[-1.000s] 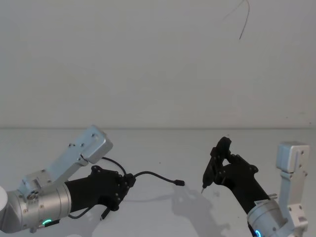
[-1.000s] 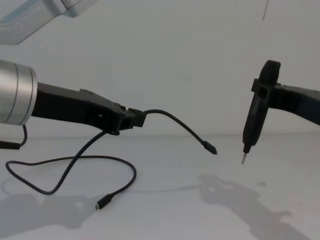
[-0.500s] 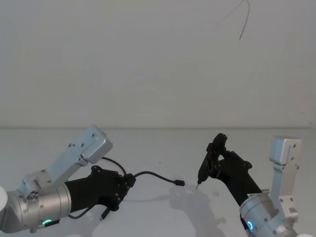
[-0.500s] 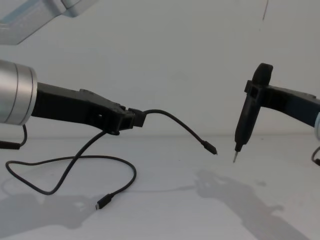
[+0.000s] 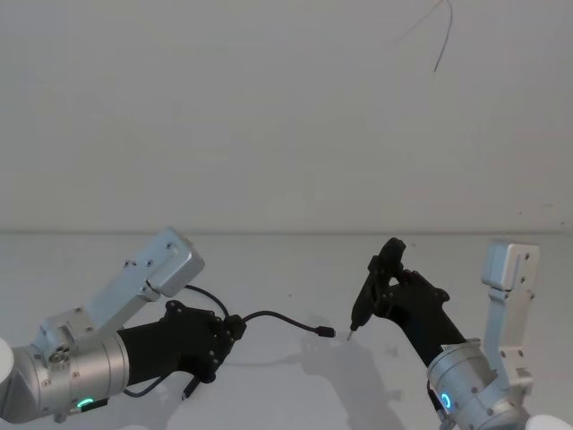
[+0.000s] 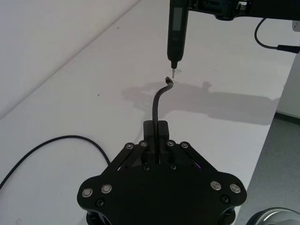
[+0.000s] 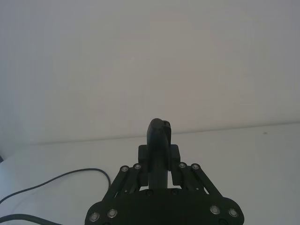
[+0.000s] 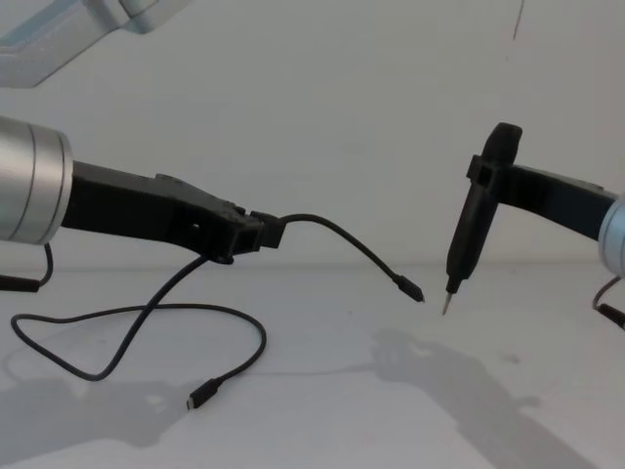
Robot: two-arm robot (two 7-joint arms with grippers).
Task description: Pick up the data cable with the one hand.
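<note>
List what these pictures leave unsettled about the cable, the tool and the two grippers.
- Data cable: in the chest view its loop passes behind the left gripper, so where it runs inside the fingers is hidden.
- Its raised plug: too small to tell the connector type.
- Pointed tool: in the right wrist view the right gripper covers its lower part and tip.

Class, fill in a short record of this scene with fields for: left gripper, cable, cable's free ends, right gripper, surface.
left gripper: left gripper shut on the data cable, held above the table
cable: black, one short stretch arches forward from the gripper, the rest hangs in a loop onto the table
cable's free ends: one plug in the air, the other plug lying on the table
right gripper: right gripper shut on a slim pointed tool, tip down, close to the raised plug
surface: white table
</note>
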